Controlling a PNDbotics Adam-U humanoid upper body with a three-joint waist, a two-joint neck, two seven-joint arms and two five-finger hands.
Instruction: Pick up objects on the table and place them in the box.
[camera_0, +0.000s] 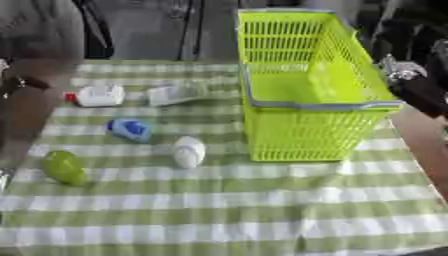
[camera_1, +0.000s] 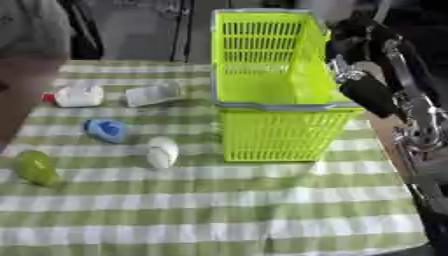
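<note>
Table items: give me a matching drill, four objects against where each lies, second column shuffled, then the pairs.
Objects:
1. green pear-shaped object
2. white egg-shaped object
3. white bottle with red cap
4. blue and white object

Places:
A. far row, leftmost
B. nearest the green basket's front left corner
C. near left, closest to the camera
D. between the far row and the egg-shaped object

Pairs: 1-C, 2-B, 3-A, 4-D

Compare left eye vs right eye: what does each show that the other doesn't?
Left eye only: nothing extra I can make out. Right eye only: more of the right arm down the right edge; the hand itself is visible in both, near the basket's right rim. Both: lime basket, white bottle with red cap, clear bottle, blue-and-white object, white object, green object, checked tablecloth.
</note>
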